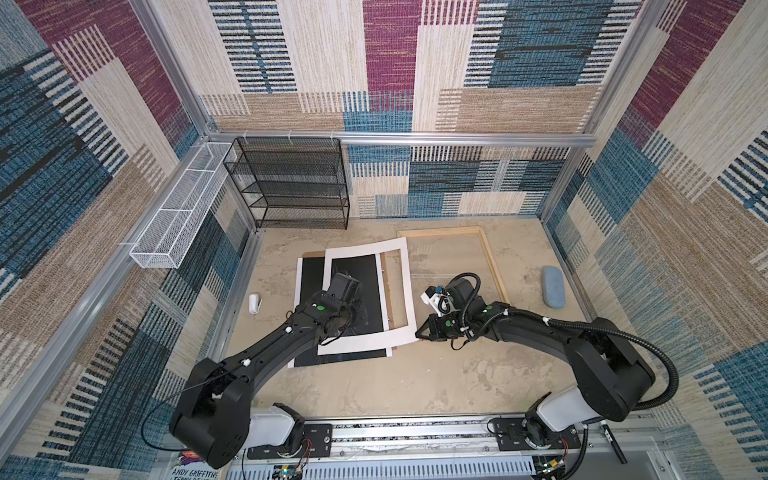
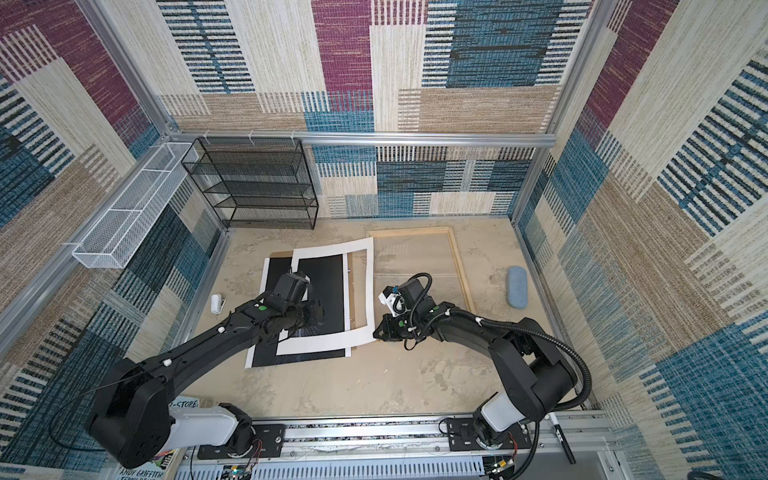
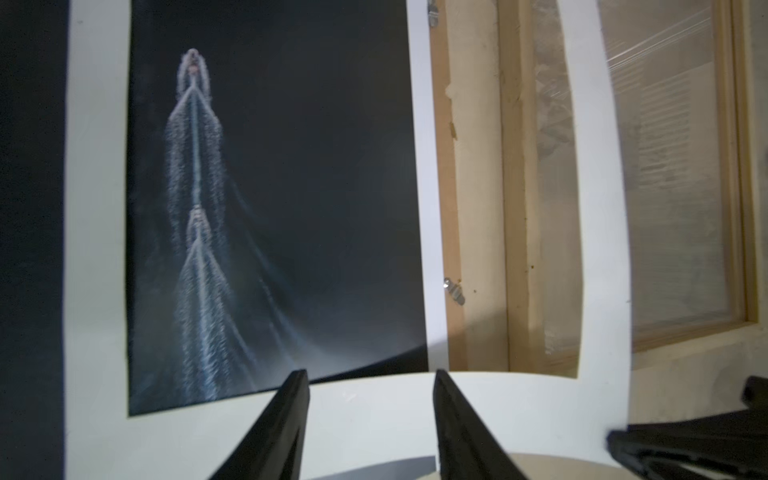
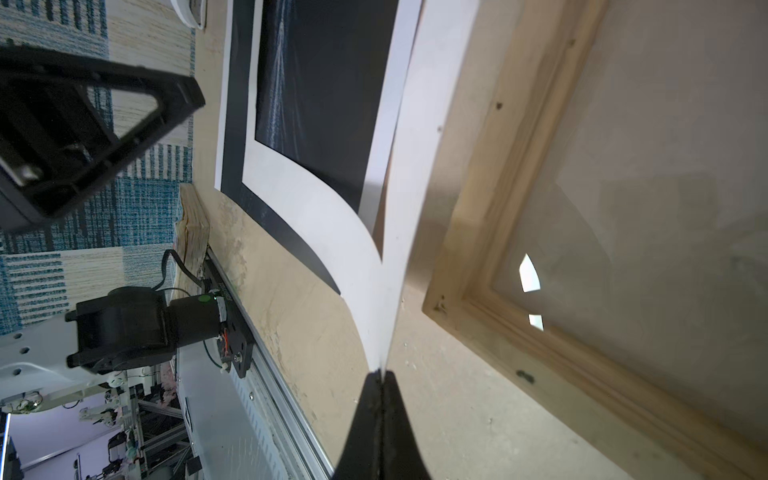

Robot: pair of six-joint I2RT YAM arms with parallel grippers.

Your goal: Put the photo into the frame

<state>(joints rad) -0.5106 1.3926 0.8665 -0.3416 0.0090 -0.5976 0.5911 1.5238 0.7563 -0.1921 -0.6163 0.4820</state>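
White mat [image 4: 299,208] corner pinched in right pincer [image 4: 380,372], left pincer [image 3: 370,376] spread above its edge, frame [image 4: 498,187] alongside.

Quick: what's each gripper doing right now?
Left gripper: open, jaws apart over the white mat, holding nothing.
Right gripper: shut, pinching the white mat's corner.

The mat [image 1: 367,341] lies over the photo [image 1: 310,275], left of the frame [image 1: 494,270] (rack [image 1: 291,183] behind).
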